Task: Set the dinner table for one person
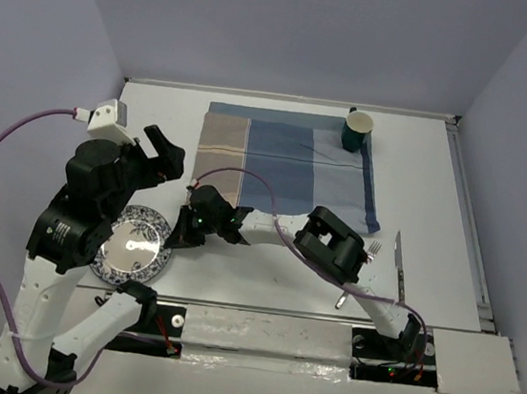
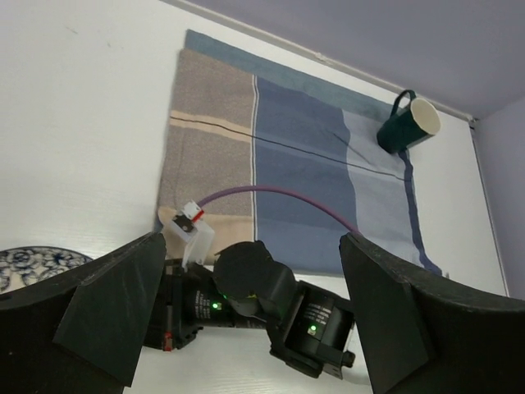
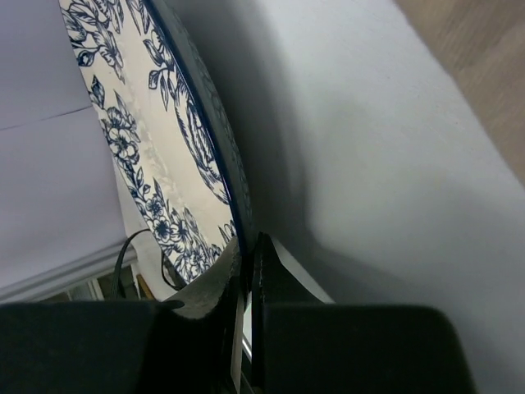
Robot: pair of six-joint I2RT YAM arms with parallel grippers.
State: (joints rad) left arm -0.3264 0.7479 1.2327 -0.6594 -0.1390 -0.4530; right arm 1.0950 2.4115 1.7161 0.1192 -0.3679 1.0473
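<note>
The right gripper [image 1: 185,231], low over the large matte white dinner table [image 1: 158,117], was clamped on the nearest rim of a round blue-and-white floral ceramic plate [image 1: 134,247], likely to drag it onto the blue-and-tan cloth mat [image 1: 287,161] just beyond it, while the left gripper [image 1: 164,161] hung open above.

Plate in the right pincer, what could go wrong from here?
The right pincer pinches the plate only by its thin rim, so it could slip or tilt when lifted. The left pincer hangs open close above the right arm; they may bump. The knife and fork lie by that arm's elbow and could get knocked.
</note>
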